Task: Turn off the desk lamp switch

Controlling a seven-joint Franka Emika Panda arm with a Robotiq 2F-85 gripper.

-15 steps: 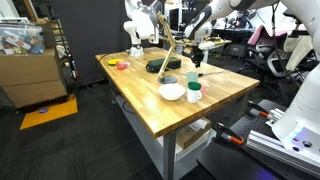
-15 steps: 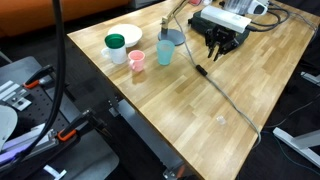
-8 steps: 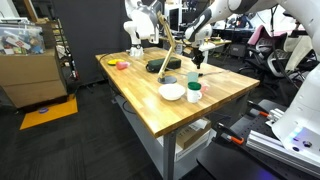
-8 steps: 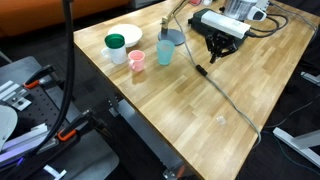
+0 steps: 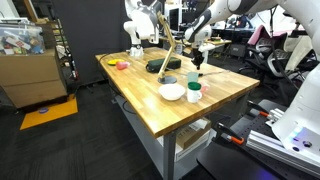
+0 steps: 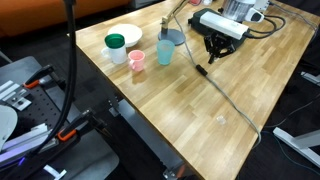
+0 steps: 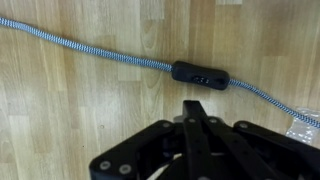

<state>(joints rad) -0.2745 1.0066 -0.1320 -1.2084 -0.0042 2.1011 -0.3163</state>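
Teal cup [image 6: 165,53] beside desk lamp [image 6: 177,38]

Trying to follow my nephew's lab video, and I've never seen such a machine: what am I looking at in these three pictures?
It is a white robot arm that ends in black fingers. Two pictures come from cameras standing around a wooden table. The third comes from a camera on the arm's wrist, looking down past the fingers. On the table stand a desk lamp, a white bowl, a blue cup and a pink cup. The lamp's braided cord carries a black switch. The fingers look closed, hold nothing and sit close to the switch.
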